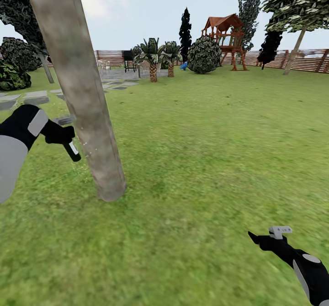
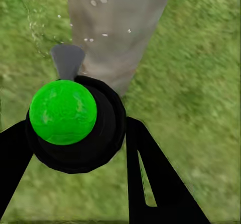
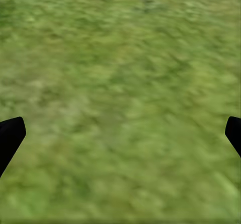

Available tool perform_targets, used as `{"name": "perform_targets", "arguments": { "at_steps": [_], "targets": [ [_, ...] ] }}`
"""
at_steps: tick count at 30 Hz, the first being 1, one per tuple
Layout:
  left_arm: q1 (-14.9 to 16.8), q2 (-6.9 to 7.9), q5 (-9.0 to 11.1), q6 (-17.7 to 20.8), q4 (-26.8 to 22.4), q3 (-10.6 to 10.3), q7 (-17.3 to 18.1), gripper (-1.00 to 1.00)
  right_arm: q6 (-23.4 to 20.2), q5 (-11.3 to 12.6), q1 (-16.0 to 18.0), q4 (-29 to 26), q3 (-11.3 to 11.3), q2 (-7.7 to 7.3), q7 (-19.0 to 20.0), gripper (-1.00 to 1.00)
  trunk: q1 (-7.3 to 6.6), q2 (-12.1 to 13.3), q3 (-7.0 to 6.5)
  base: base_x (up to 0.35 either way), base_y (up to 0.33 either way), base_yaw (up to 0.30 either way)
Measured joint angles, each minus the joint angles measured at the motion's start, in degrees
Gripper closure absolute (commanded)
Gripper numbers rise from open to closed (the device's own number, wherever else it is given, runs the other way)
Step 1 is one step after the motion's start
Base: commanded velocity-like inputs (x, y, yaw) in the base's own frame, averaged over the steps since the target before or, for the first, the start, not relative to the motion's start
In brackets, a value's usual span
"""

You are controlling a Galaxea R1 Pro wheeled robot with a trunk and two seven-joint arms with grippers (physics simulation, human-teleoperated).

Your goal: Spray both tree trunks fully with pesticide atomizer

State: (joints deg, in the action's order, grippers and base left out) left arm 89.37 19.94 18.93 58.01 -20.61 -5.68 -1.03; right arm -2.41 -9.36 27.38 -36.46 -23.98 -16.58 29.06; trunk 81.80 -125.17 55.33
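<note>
The left gripper [image 2: 75, 133] has its fingers clamped on the pesticide atomizer [image 2: 75, 126], nozzle aimed at the nearby tree trunk [image 1: 80, 91], which is dotted with white specks. The bottle looks light, rigid and smooth; holding it by the body suits it best. The right gripper [image 3: 120, 136] hangs over the grass [image 3: 120, 58], fingers apart.

The tree trunk [image 1: 84, 95] is seen as matt, blotchy bark; the pesticide atomizer [image 2: 75, 123] as smooth black plastic.
</note>
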Motion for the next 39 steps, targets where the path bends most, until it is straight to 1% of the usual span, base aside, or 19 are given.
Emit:
{"name": "perform_targets", "arguments": {
  "at_steps": [1,3,7,10,12,13,15,18,20,21,22,27,28,31,32,36,37,38,39],
  "targets": [
    [-0.9,-0.02,0.1,0.0,0.1,0.1,0.0,1.00,0.0,0.0,0.0,0.0,0.0,0.00,0.0,-1.00,0.00,0.0,0.01,0.000,0.000,0.000],
    [-5.0,-0.15,0.3,-0.2,0.0,0.3,0.1,1.00,0.0,0.0,0.0,0.0,0.0,0.00,0.0,-1.00,0.01,0.0,0.01,0.000,0.000,0.000],
    [-10.6,-0.44,1.1,-0.6,-0.1,0.6,0.7,1.00,0.0,0.0,0.0,0.0,0.0,0.00,0.0,-1.00,0.01,0.0,0.01,0.000,0.000,0.000],
    [-13.6,-0.55,1.1,-0.7,-0.1,0.7,0.8,1.00,0.0,0.0,0.0,0.0,0.0,0.00,0.0,-1.00,0.00,0.0,0.00,0.000,0.000,0.000],
    [-16.5,-0.81,1.4,-0.9,-0.1,0.7,0.9,1.00,0.0,0.0,0.0,0.0,0.0,0.00,0.0,-1.00,0.01,0.0,0.01,0.000,0.000,0.000],
    [-17.6,-1.28,1.8,-1.0,-0.1,0.7,0.9,1.00,0.0,0.0,0.0,0.0,0.0,0.00,0.0,-1.00,0.00,0.0,0.01,0.000,0.000,0.000],
    [-18.4,-1.94,1.8,-1.0,-0.3,0.8,0.9,1.00,0.0,0.0,0.0,0.0,0.0,0.00,0.0,-1.00,0.00,0.0,0.00,0.000,0.000,0.000],
    [-18.4,-2.31,1.7,-0.9,-1.2,0.9,0.9,1.00,0.0,0.0,0.0,0.0,0.0,0.00,0.0,-1.00,0.00,0.0,-0.01,0.000,0.000,0.000],
    [-17.9,-2.20,1.6,-0.5,-2.9,0.8,0.7,1.00,0.0,0.0,0.0,0.0,0.0,0.00,0.0,-1.00,-0.01,0.0,-0.01,0.000,0.000,0.000],
    [-16.8,-2.01,1.6,-0.3,-3.8,0.8,0.7,1.00,0.0,0.0,0.0,0.0,0.0,0.00,0.0,-1.00,-0.01,0.0,-0.02,0.000,0.000,0.000],
    [-15.0,-1.86,1.7,-0.1,-4.3,0.7,0.6,1.00,-0.1,0.0,0.0,0.0,0.0,0.00,0.0,-1.00,-0.01,0.0,-0.02,0.000,0.000,0.000],
    [-7.2,-1.43,1.5,0.2,-4.0,0.7,0.6,1.00,-0.1,0.0,0.0,0.0,-0.1,0.00,0.0,-1.00,-0.01,0.0,-0.02,0.000,0.000,0.000],
    [-6.0,-1.44,1.6,0.3,-3.9,0.7,0.6,1.00,0.0,0.0,0.0,0.0,-0.1,0.00,0.0,-1.00,-0.01,0.0,-0.01,0.000,0.000,0.000],
    [-4.1,-1.47,1.5,0.5,-3.7,0.7,0.6,1.00,-0.1,0.0,0.0,0.0,-0.1,0.00,0.0,-1.00,-0.01,0.0,-0.01,0.000,0.000,0.000],
    [-3.8,-1.53,1.5,0.5,-3.6,0.5,0.6,1.00,-0.1,0.0,0.0,0.0,-0.1,0.00,0.0,-1.00,0.00,0.0,0.00,0.000,0.000,0.000],
    [-5.3,-1.56,1.4,0.6,-3.1,0.2,0.6,1.00,-0.1,0.0,0.0,0.0,-0.1,0.00,0.0,-1.00,0.00,0.0,0.00,0.000,0.000,0.000],
    [-7.8,-1.68,1.8,0.5,-3.0,0.4,0.6,1.00,0.0,0.0,0.0,0.0,-0.1,0.00,0.0,-1.00,0.00,0.0,0.00,0.000,0.000,0.000],
    [-10.8,-1.93,1.5,0.5,-3.0,0.4,0.6,1.00,-0.1,0.0,0.0,0.0,-0.1,0.00,0.0,-1.00,0.01,0.0,0.01,0.000,0.000,0.000],
    [-12.2,-2.21,1.6,0.4,-3.0,0.5,0.6,1.00,-0.1,0.0,0.0,0.0,0.0,0.00,0.0,-1.00,0.01,0.0,0.01,0.000,0.000,0.000]
  ]
}}
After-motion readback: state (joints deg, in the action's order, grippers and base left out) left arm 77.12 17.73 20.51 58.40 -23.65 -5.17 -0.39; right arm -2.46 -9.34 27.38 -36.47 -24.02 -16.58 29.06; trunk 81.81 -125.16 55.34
